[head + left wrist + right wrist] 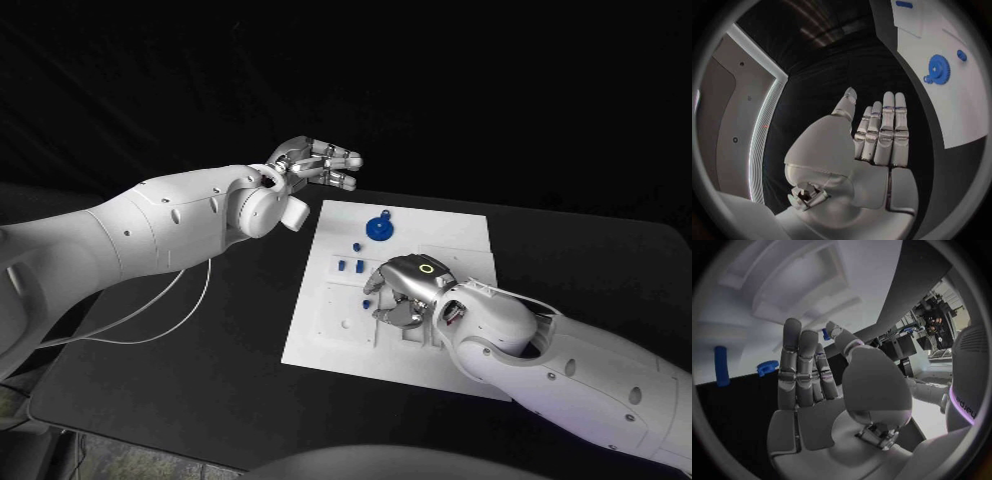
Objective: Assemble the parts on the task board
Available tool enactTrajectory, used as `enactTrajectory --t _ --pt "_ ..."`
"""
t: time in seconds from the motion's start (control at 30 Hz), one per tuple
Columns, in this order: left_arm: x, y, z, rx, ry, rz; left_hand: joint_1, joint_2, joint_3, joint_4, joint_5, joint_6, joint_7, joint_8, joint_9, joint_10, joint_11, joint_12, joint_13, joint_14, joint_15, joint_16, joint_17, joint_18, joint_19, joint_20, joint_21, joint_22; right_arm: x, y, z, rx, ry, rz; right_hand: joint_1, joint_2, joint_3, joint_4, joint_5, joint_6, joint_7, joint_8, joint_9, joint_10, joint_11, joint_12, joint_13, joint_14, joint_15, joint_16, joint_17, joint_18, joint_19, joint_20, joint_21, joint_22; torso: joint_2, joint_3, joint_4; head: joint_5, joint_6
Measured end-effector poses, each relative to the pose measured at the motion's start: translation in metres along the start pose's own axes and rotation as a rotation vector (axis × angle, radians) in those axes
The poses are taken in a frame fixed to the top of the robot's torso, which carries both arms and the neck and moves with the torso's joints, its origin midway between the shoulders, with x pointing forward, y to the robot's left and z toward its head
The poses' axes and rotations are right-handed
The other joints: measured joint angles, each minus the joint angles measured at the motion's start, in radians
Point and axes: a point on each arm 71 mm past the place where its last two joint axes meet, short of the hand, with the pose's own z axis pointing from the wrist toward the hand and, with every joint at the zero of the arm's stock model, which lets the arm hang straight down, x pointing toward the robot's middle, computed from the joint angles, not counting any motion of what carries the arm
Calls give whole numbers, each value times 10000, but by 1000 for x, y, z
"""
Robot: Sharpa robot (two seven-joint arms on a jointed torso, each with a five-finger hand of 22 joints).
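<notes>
Task board [447,240] beneath right hand [404,290], small blue part [826,334] at its fingers [795,360], grasp unclear, left hand [310,165] released.

Left hand [315,163] raised, fingers straight, empty, right hand [405,292] lowered, palm down

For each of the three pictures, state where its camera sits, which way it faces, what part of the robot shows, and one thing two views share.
Head view: from the robot's head, down onto the task board; both arms and hands show.
Left wrist view: behind the left hand, fingers straight, board beyond.
Right wrist view: behind the right hand, close over the board.
Shared: head and left wrist views both show the blue gear.
</notes>
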Motion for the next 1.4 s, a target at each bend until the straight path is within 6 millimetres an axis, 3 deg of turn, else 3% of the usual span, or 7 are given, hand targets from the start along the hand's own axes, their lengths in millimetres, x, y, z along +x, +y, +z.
enactTrajectory --t 0.3,0.43,0.57,0.8,0.87,1.1,1.4 --pt "0 0 0 -18 18 -2 0 0 0 0 0 0 0 0 0 0 0 0 0 0 0 0 0 0 0 0 0 1 -39 -24 -15 575 -786 555 -271 -74 193 120 72 -56 -54 0 1 489 -197 13 0 -23 -23 76 2 -8 0 0 -67 143 -6 -4 -8 -136 134" --pt "-2 1 -1 -34 -5 5 0 0 0 0 0 0 0 0 0 0 0 0 0 0 0 0 0 1 0 0 0 1 -56 -37 -24 899 -1014 914 -344 -130 -1289 336 1365 -51 -322 0 54 90 -125 192 22 -174 -14 86 39 -12 -2 -1 -271 90 -16 -8 -19 -241 203" --pt "-4 1 -2 -50 -23 10 0 0 28 28 0 0 0 0 0 0 0 0 0 0 0 0 0 0 0 0 49 -34 -67 -52 -35 1269 -1090 1097 -114 100 -2571 482 1888 -446 -650 -1 388 203 -241 712 62 -266 -30 127 122 -18 -2 -2 -383 -11 -22 -6 -32 -327 255" --pt "-4 2 -2 -72 -20 6 0 0 28 27 0 0 0 0 0 0 0 0 0 0 0 0 0 1 0 0 73 -39 -71 -69 -43 1751 -895 1203 -61 141 -2929 436 1898 -841 -755 -1 1178 -193 -173 1038 76 -270 -26 127 176 -23 -2 -2 -505 0 -40 7 -44 -369 292" --pt "-4 2 -3 -77 -17 5 0 0 28 27 0 0 1 0 0 0 0 0 0 0 0 0 0 0 0 0 72 -39 -70 -73 -44 1886 -795 1188 205 -15 -2898 838 1735 -1175 -758 -1 1235 -540 -67 918 47 -324 26 127 171 -33 -2 -2 -556 27 -44 9 -45 -369 298" --pt "-5 3 -3 -99 -16 2 0 0 28 27 0 0 0 0 0 0 0 0 0 0 0 0 0 0 0 0 72 -38 -65 -83 -45 2198 -269 1077 885 -357 -2812 1993 1204 -1284 -819 -1 364 -1213 179 744 33 -411 112 164 -61 64 -21 123 -756 -78 -43 10 -44 -412 316" --pt "-5 3 -3 -113 20 -9 0 0 28 27 0 0 1 0 0 0 0 0 0 0 0 0 0 0 0 0 72 -73 -59 -88 -41 2408 214 847 649 -43 -1707 1211 765 -712 -564 -1 72 -680 14 686 17 -317 29 202 -164 70 -21 123 -594 -78 -37 -1 -29 -453 314"
